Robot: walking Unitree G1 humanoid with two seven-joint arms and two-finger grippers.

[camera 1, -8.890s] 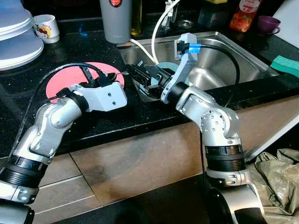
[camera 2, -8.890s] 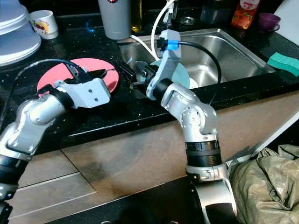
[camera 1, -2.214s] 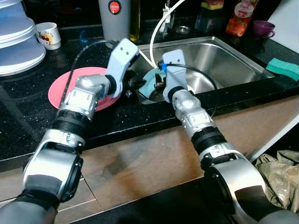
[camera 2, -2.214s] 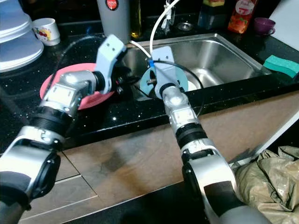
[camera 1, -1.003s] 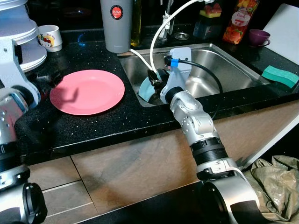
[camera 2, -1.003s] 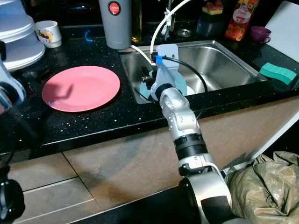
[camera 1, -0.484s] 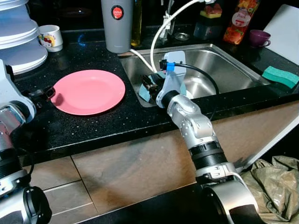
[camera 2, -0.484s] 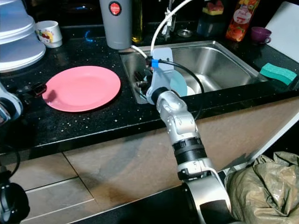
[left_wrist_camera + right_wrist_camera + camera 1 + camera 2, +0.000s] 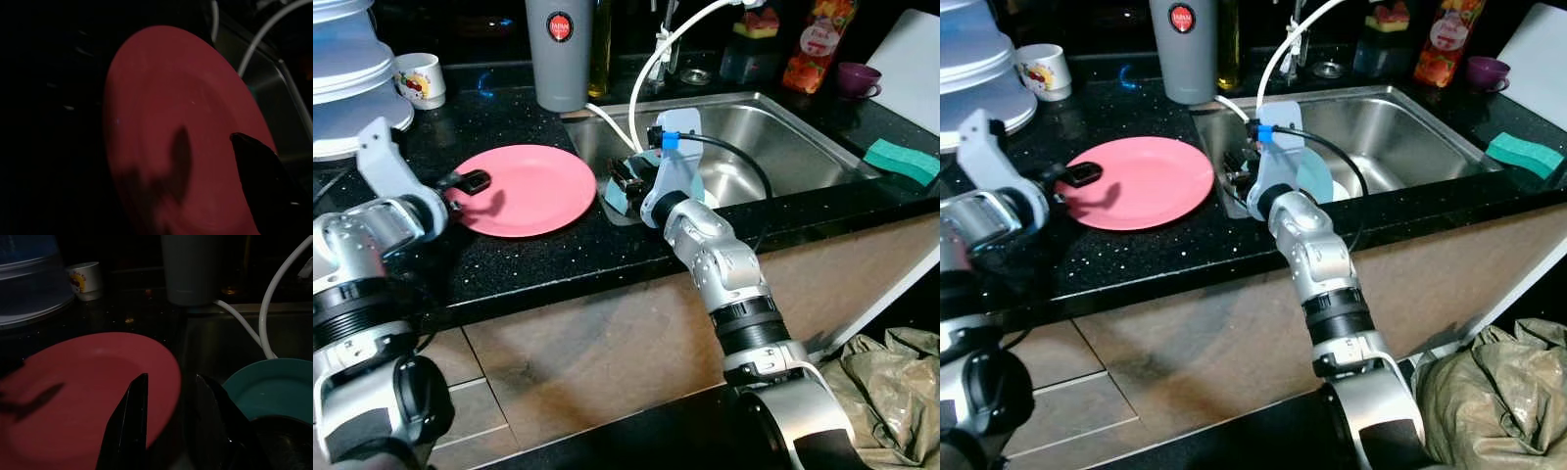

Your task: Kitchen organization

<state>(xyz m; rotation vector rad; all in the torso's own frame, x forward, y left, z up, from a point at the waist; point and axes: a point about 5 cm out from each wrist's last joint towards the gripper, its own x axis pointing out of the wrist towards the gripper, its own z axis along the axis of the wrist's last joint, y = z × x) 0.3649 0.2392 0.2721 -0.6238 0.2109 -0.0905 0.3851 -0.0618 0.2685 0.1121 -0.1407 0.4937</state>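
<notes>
The pink plate [image 9: 523,189] lies flat on the black counter [image 9: 548,250], just left of the steel sink [image 9: 783,137], and we take it as the piece now being tidied. Starting at the left, our left gripper [image 9: 462,181] sits at the plate's left rim, its black fingertips low over the edge; whether they are parted or pinched on the rim, we cannot tell. Behind it stand a stack of clear plastic containers, a small mug [image 9: 419,78] and a grey tumbler [image 9: 558,49].

Moving right, a teal plate [image 9: 274,387] leans inside the sink near its left wall, beside the white hose [image 9: 646,69]. Our right gripper [image 9: 168,423] hovers at the sink's left edge between the two plates, fingers spread apart and holding nothing.

To do this step well, we judge that the left fingers should slide one under and one over the rim, since a flat plate on a smooth counter offers little purchase. We should close firmly before lifting, keep the plate level, and steer it clear of the right arm.
</notes>
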